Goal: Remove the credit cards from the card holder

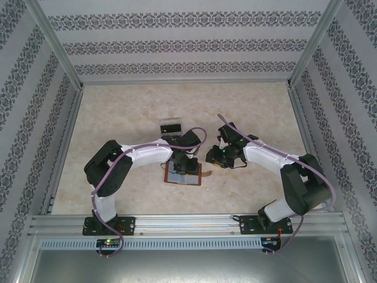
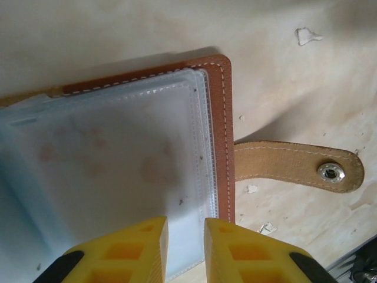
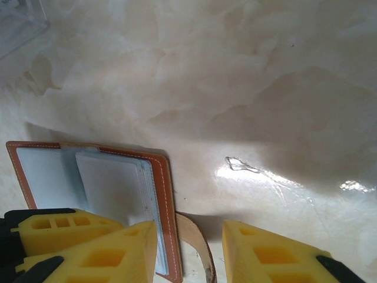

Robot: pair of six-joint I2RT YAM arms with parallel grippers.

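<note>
On the table [image 1: 129,112], the card holder [image 1: 185,178] lies open, left gripper [image 2: 186,250] narrowly apart over its clear sleeves [image 2: 118,153], right gripper [image 3: 189,253] apart and empty beside the strap [image 2: 288,165]: treat this as pre-grasp, and next pinch an edge of the credit cards, indiscernible here.

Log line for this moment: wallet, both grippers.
brown leather folding card holder: open flat | left gripper: jaws narrowly apart at clear plastic sleeves, grip unclear | right gripper: open over brown strap tab
</note>
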